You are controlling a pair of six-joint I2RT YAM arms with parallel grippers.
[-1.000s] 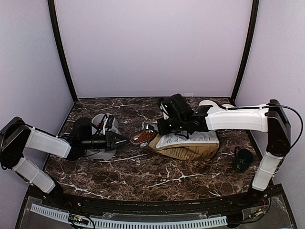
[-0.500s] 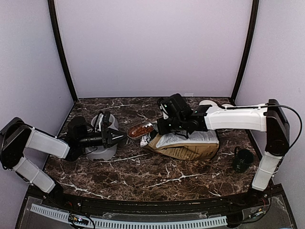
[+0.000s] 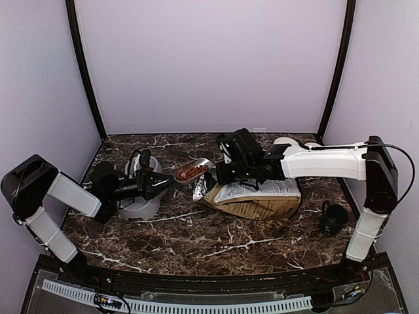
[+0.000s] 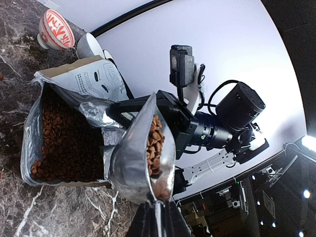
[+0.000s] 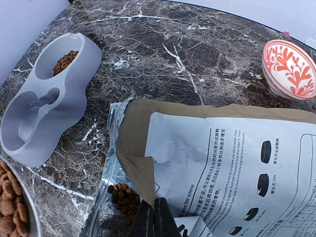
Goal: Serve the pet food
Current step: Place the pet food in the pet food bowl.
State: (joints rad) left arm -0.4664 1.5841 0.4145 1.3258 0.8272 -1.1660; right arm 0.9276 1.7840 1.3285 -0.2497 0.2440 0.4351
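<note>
R edge of desk (image 3: 196, 243), toward the near side: small black object (image 3: 334, 220), can't tell what it is, well apart from the rest. Mid-desk, R of centre: dog-food bag (image 3: 258, 196) lies flat, white printed label up. Its torn mouth faces L w/ foil lining showing & a heap of kibble (image 4: 64, 138) inside, reddish-brown round bits. R pincer (image 5: 156, 217) sits at that mouth, fingers fully together, nipping the bag's brown flap. Just L of the mouth, L pincer (image 4: 159, 222) is clamped nearly closed on the handle of a metal scoop (image 3: 194, 170). The scoop is held off the desk btw bag & bowl, loaded w/ more kibble. A couple of stray bits lie on the marble by the bag. L side of desk: grey double bowl (image 3: 137, 204), L arm's wrist partly over it in the top view. Its far compartment holds a small lot of the same kibble. Far R corner, behind the bag: red-and-white patterned bowl (image 5: 289, 69) w/ a plain white bowl (image 4: 90, 45) touching or just beside it, can't tell which.
</note>
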